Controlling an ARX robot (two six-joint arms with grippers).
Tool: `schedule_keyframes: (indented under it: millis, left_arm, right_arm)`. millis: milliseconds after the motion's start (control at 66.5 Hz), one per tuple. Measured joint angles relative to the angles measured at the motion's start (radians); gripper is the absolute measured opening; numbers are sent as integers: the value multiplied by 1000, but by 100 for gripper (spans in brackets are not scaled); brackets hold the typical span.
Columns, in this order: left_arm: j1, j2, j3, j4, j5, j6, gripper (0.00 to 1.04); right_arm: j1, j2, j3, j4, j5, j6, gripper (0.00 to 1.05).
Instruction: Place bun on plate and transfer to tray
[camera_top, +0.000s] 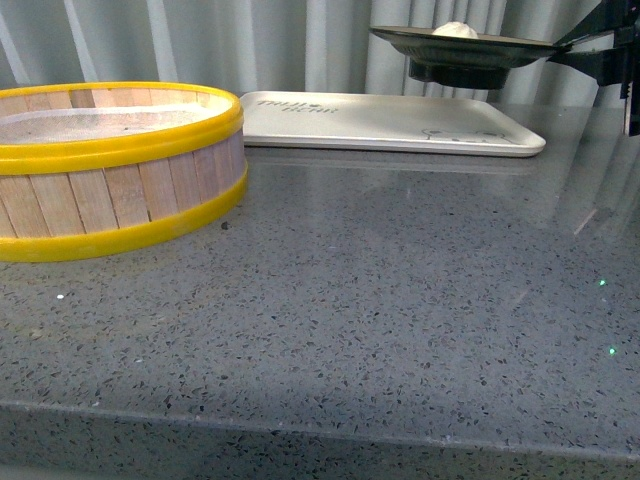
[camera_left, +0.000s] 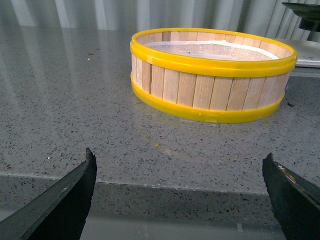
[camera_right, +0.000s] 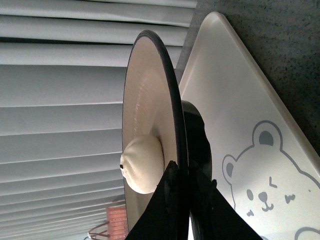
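Plate (camera_top: 400, 36) bearing steamed bun (camera_top: 455, 30) hangs above the cream tray (camera_top: 380, 125).

Right gripper (camera_right: 181, 170) pinches the plate's black rim, jaws clamped on either face, with the bun sitting close to that grip. Left gripper (camera_left: 179, 156) is spread wide and empty near the steamer basket (camera_left: 210, 75). Lowering should probably go slowly and level, the foot landing flat inside the tray's raised edge before the jaws let go, lest the bun roll.
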Motion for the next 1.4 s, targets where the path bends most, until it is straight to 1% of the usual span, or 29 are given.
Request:
schedule_keyframes:
  millis: [286, 572, 1053, 1399]
  left_arm:
    - [0, 0, 0, 0, 0, 0, 98]
    - [0, 0, 0, 0, 0, 0, 98]
    - [0, 0, 0, 0, 0, 0, 98]
    - [0, 0, 0, 0, 0, 0, 98]
  right_arm:
    - [47, 81, 111, -51, 4, -42, 3]
    - [41, 115, 142, -95, 4, -76, 3]
    - [36, 120, 142, -75, -10, -77, 3]
    - [41, 131, 103, -53, 7, -77, 3]
